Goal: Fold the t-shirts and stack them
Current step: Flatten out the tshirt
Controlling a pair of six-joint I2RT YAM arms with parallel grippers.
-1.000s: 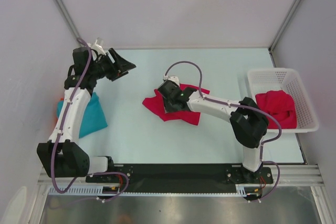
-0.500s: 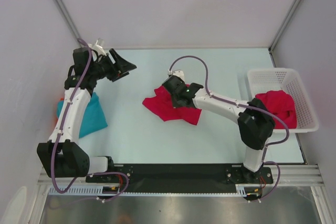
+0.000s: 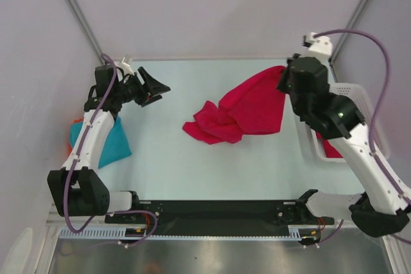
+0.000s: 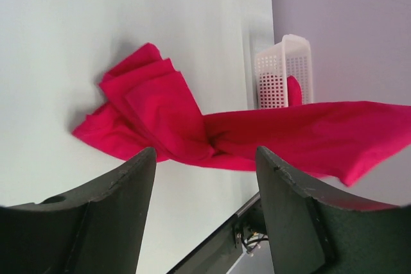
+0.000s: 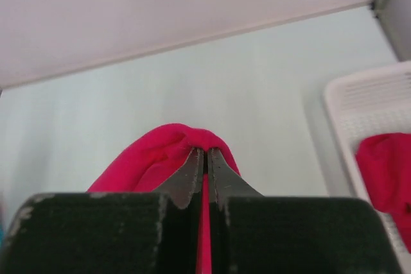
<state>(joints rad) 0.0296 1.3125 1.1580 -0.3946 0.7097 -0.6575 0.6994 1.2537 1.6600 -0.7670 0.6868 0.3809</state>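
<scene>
Pale smooth table [image 3: 192,165] bears a soft, rumpled crimson t-shirt [image 3: 250,110]. Right gripper [image 5: 205,154] pinches it, newly lifted rightward; left gripper [image 3: 162,88] gapes empty.

top: overhead, far | left wrist: low, facing rightward | right wrist: close, facing rear | shared: crimson t-shirt [image 3: 247,110]

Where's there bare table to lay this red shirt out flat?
Widest: the near strip between the teal shirt and the basket, in front of the red shirt. Also the far middle, between the left gripper and the shirt's lifted end. Crowded around the basket.
</scene>
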